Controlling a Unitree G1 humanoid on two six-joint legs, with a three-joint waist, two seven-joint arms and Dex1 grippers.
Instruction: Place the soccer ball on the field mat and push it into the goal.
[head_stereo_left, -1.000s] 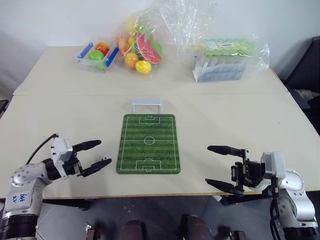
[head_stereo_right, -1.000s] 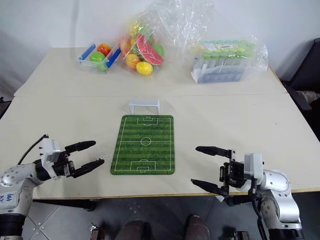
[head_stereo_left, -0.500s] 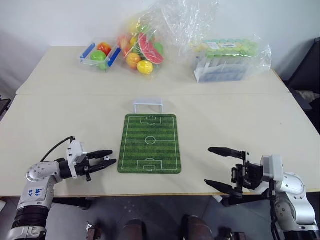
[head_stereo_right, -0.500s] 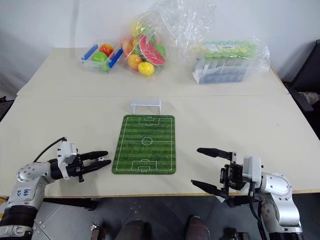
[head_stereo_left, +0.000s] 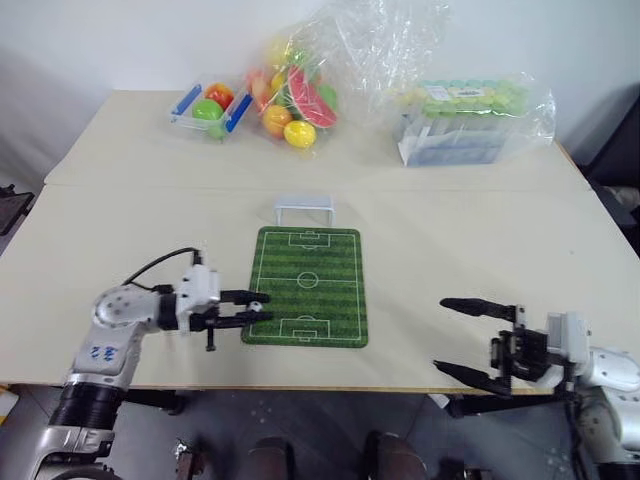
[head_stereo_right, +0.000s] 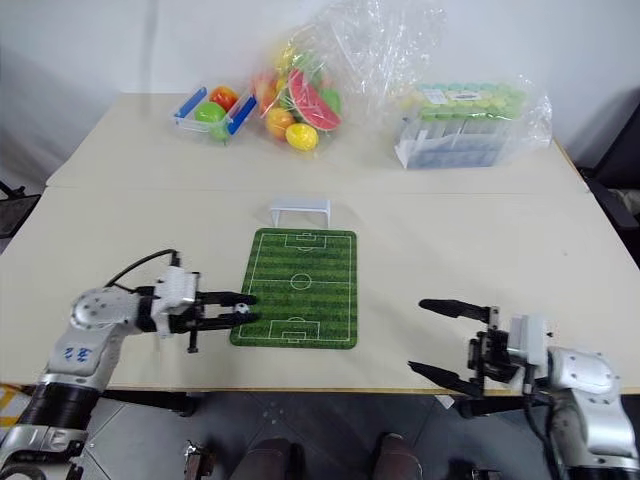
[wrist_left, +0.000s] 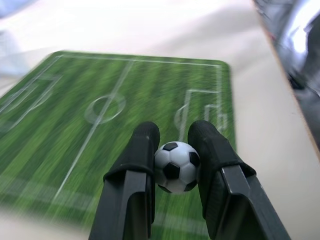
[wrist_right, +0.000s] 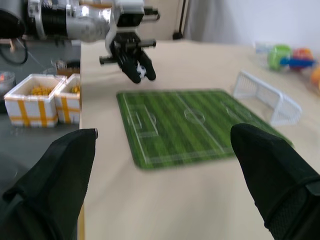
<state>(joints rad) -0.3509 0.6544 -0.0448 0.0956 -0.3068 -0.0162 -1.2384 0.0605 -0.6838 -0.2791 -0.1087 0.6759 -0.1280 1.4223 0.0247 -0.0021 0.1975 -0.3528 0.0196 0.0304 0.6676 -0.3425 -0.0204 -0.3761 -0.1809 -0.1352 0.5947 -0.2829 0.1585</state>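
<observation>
Currently the left gripper (head_stereo_left: 257, 309) pinches the soccer ball (wrist_left: 176, 167) between its two black fingertips, clamped on the ball's sides, and it hovers at the near left edge of the field mat (head_stereo_left: 308, 284), just above the striped turf by the near penalty box. Right gripper (head_stereo_left: 472, 338) sits well apart to the right of the mat, jaws spread wide and empty. Goal (head_stereo_left: 304, 211) stands just beyond the mat's far short edge, mouth facing the pitch. Step in hand, as I read it: setting the ball down on the mat. Judgement: lower until the ball touches the turf before releasing, since a ball this small and round will likely roll off if dropped from any height. Best placement looks to be on the mat's long centre line, so the later push runs straight at the goal. Open the fingers slowly and evenly; a lopsided release could flick the ball sideways off the mat.
</observation>
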